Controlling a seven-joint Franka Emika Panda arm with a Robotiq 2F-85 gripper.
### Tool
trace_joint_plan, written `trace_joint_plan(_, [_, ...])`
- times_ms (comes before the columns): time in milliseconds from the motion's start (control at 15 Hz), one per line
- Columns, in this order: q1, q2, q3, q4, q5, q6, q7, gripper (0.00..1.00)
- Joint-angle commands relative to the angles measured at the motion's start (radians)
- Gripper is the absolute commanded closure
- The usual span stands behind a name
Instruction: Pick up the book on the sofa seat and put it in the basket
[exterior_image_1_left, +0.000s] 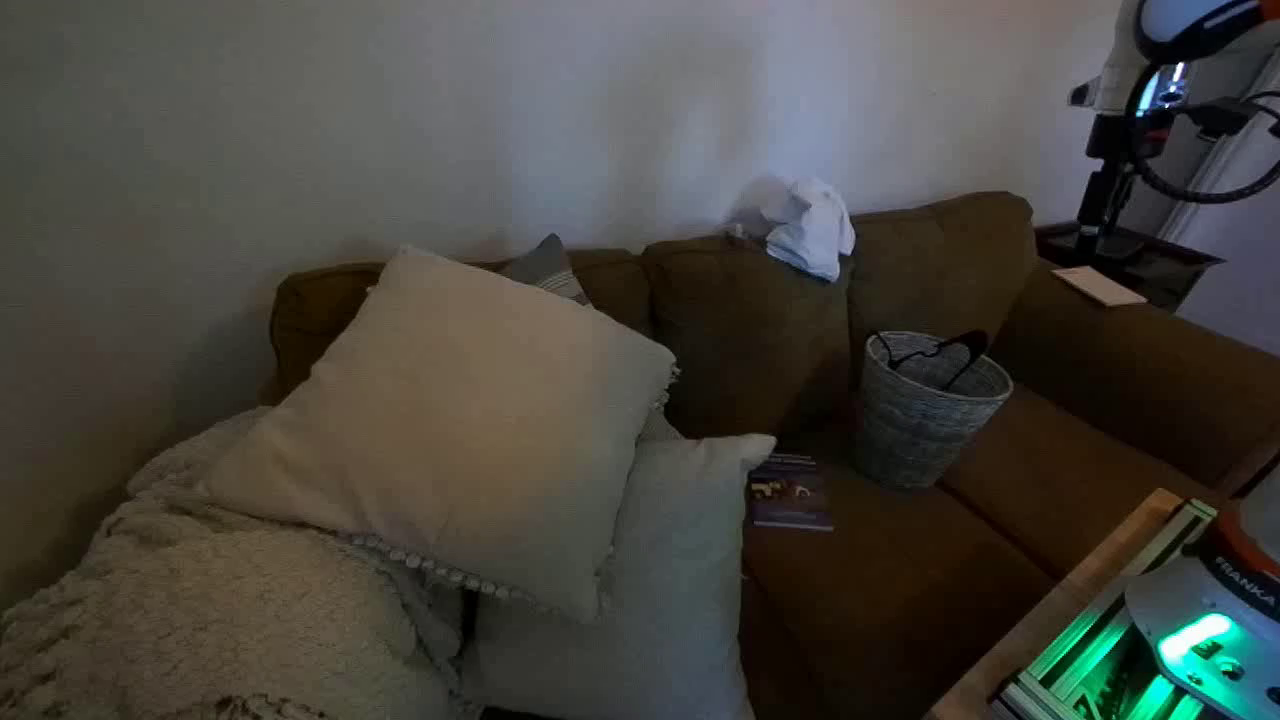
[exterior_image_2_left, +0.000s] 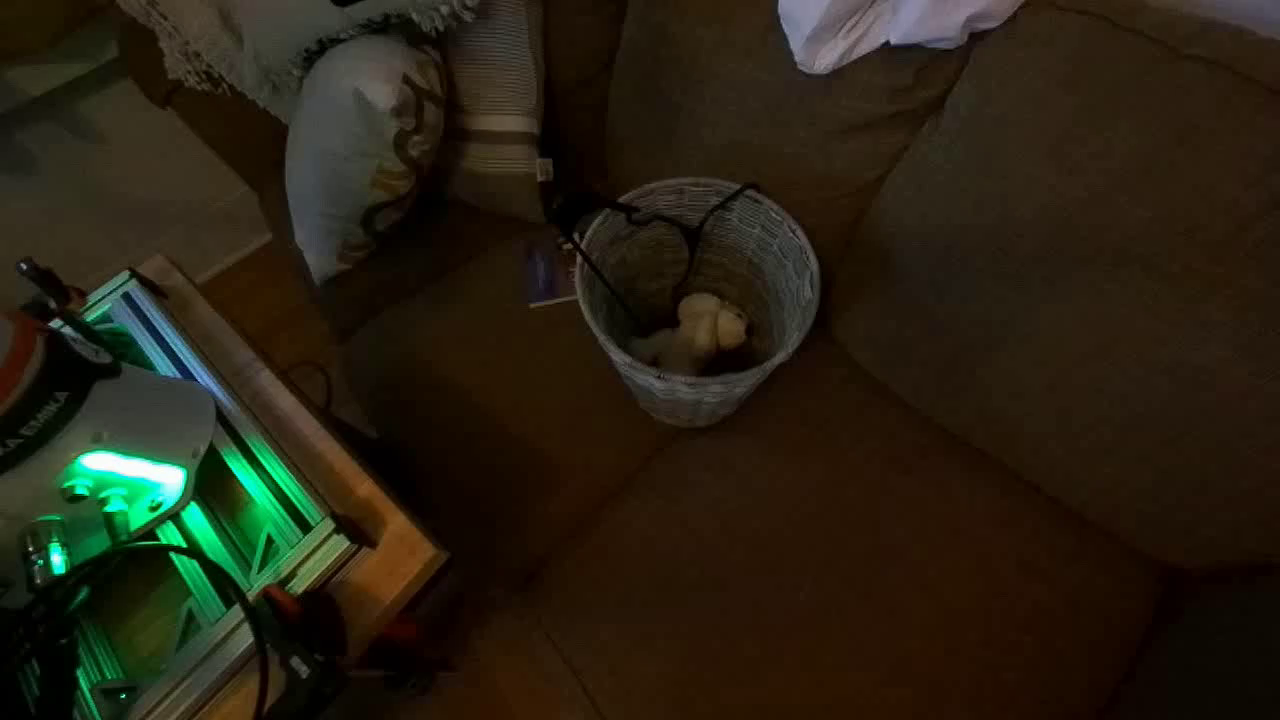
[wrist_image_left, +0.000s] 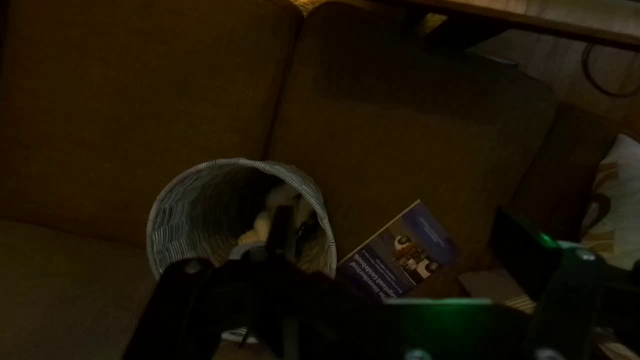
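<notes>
The book (exterior_image_1_left: 790, 492) has a dark purple-blue cover with a picture and lies flat on the brown sofa seat; it also shows in an exterior view (exterior_image_2_left: 550, 272), partly hidden by the basket, and in the wrist view (wrist_image_left: 400, 252). The grey woven basket (exterior_image_1_left: 925, 430) stands beside it on the seat; it also shows in an exterior view (exterior_image_2_left: 690, 398) and in the wrist view (wrist_image_left: 172, 235). My gripper (exterior_image_1_left: 1088, 240) is raised high and apart from both. In the wrist view the gripper (wrist_image_left: 392, 225) has its fingers wide apart, with nothing between them. It covers the book's lower edge.
A pale stuffed toy (exterior_image_2_left: 710, 325) lies in the basket, and a black strap-like thing (exterior_image_2_left: 690, 235) crosses its rim. Large pillows (exterior_image_1_left: 460, 430) lie beside the book. A white cloth (exterior_image_1_left: 812, 235) hangs on the backrest. A pale flat item (exterior_image_1_left: 1098, 286) lies on the armrest.
</notes>
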Motion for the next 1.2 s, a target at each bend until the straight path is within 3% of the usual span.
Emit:
trace_joint_plan(0, [0.001,0.0,0.0,0.001,0.0,-0.002,0.0,0.0])
trace_joint_plan(200, [0.013,-0.022,0.033,-0.047,-0.03,0.052,0.02,0.0])
trace_joint_plan(467, [0.1,-0.036,0.156,-0.212,-0.054,0.183,0.035,0.0])
trace_joint_plan(800, [0.237,0.008,0.301,-0.446,-0.071,0.502,0.096,0.0])
trace_joint_plan(867, [0.264,0.13,0.308,-0.357,-0.036,0.507,0.076,0.0])
trace_joint_plan(933, [0.285,0.147,0.305,-0.388,-0.013,0.539,0.053,0.0])
trace_joint_plan(1000, [0.261,0.057,0.309,-0.389,-0.037,0.48,0.081,0.0])
trace_joint_plan(1133, [0.284,0.126,0.318,-0.374,-0.03,0.508,0.078,0.0])
